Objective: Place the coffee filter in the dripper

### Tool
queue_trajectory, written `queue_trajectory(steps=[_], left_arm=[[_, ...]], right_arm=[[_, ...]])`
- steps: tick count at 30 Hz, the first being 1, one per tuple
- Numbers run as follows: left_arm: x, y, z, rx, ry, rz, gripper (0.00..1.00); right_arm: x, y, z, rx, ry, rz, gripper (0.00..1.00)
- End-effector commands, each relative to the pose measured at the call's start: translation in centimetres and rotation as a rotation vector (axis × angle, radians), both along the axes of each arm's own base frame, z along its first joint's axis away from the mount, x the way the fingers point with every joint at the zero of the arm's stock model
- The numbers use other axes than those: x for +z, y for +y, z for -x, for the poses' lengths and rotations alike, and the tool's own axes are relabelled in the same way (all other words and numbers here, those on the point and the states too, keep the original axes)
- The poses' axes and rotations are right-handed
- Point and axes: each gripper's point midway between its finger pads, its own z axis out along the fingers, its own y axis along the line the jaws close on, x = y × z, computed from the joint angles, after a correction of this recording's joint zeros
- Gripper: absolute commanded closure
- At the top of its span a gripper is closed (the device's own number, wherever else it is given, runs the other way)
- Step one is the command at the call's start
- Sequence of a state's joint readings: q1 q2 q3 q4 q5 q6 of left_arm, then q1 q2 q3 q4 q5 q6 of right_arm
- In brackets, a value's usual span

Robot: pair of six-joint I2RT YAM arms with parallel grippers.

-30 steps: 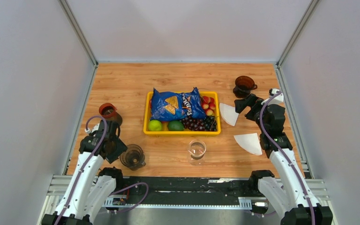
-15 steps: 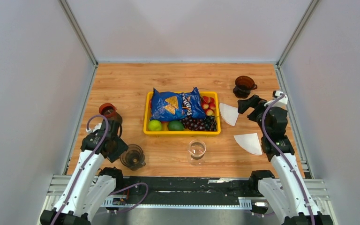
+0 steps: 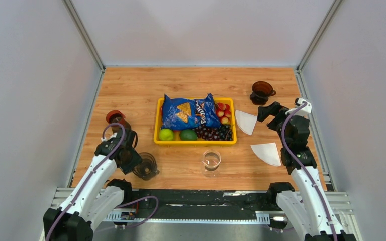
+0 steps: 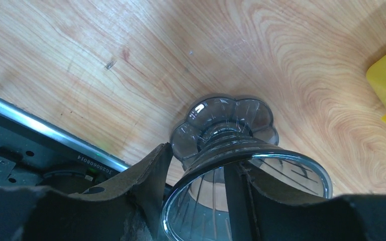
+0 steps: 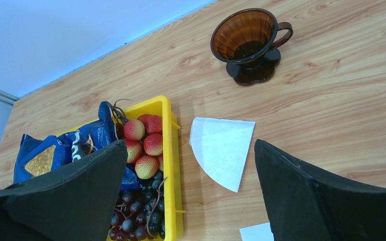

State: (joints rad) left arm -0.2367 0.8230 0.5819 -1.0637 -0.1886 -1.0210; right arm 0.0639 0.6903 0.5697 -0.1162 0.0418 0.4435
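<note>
A smoky clear dripper (image 3: 146,166) (image 4: 226,125) stands near the table's front left. My left gripper (image 3: 136,161) (image 4: 200,161) is closing on its rim, one finger outside the cone and one inside. Two white coffee filters lie flat on the right. One filter (image 3: 245,122) (image 5: 222,148) is beside the tray, and the other filter (image 3: 267,153) (image 5: 256,233) is nearer the front. My right gripper (image 3: 267,111) (image 5: 190,146) hangs open above the first filter, holding nothing.
A brown dripper with a handle (image 3: 261,92) (image 5: 247,39) stands at the back right. A reddish dripper (image 3: 115,118) stands at the left. The yellow tray (image 3: 195,142) in the middle holds a chip bag and fruit. A clear glass cup (image 3: 211,160) stands at the front centre.
My left arm has swung a little to the right, nudging the dripper with it. My right gripper has drifted slightly right, staying open.
</note>
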Motion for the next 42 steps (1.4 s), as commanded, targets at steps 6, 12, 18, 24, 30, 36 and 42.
queue_trajectory(steps=[6,12,18,24,30,36,42], left_arm=[[-0.4,-0.5,-0.9,-0.004,-0.035,0.014,0.58],[-0.6,-0.6,-1.1,-0.014,-0.041,0.017,0.69],[0.0,-0.9,-1.6,-0.021,-0.075,0.031,0.85],[1.1,-1.0,-2.2,-0.034,-0.116,0.037,1.00],[3.4,-1.1,-2.9,-0.063,-0.190,0.045,1.00],[6.3,-0.8,-3.3,-0.078,-0.264,0.034,1.00],[9.8,0.1,-3.7,-0.071,-0.353,-0.004,1.00]], right_arm=[[2.0,-0.3,-0.1,-0.014,-0.055,0.008,0.00],[1.9,-0.5,-0.1,-0.023,-0.053,0.011,0.00],[1.7,-0.6,-0.3,-0.027,-0.046,0.015,0.00],[1.2,-0.5,-0.5,-0.024,-0.026,0.017,0.00],[1.1,-0.5,-0.5,-0.023,-0.024,0.016,0.00],[1.0,-0.4,-0.5,-0.020,-0.023,0.014,0.00],[1.1,-0.3,-0.6,-0.016,-0.023,0.010,0.00]])
